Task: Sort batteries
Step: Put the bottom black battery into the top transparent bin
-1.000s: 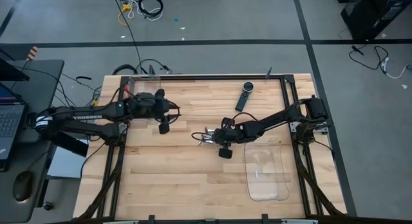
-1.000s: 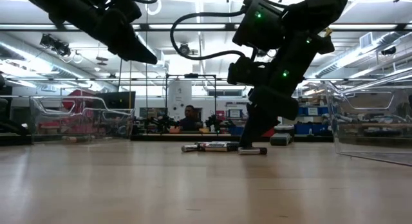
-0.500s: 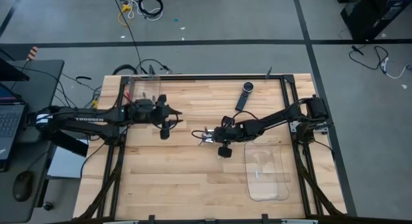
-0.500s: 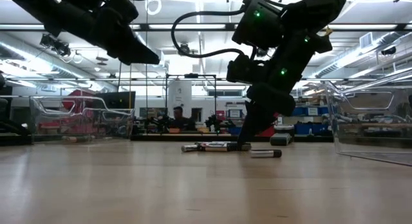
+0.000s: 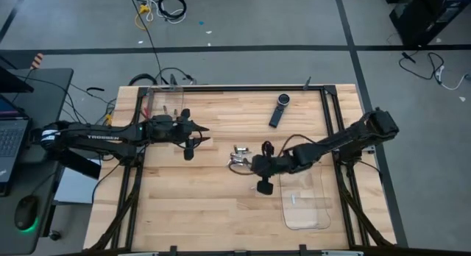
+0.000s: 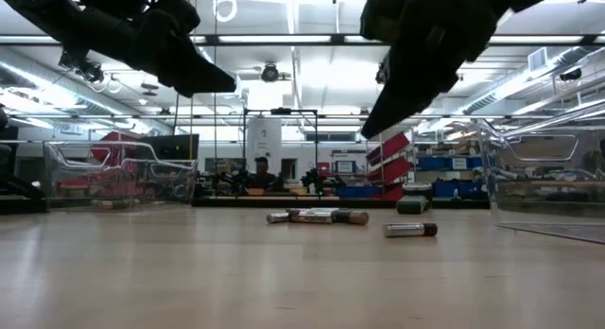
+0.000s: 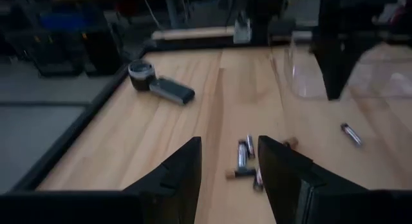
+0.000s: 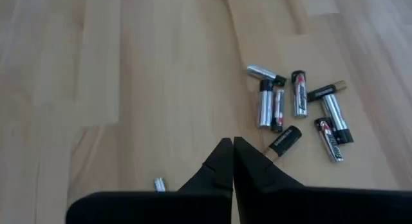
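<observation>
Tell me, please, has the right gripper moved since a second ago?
Yes. In the high view the right gripper has shifted toward the near table edge, away from the black remote, and now sits beside the batteries. In the low view it has lifted off the tabletop.

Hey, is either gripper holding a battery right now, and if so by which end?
Neither. The right gripper is shut with nothing between its fingers, above the batteries. The left gripper is open and empty.

Left dark two-finger gripper (image 5: 202, 130): fingers parted, arm extended level. Right dark two-finger gripper (image 8: 232, 161): fingers pressed together, empty, raised.
</observation>
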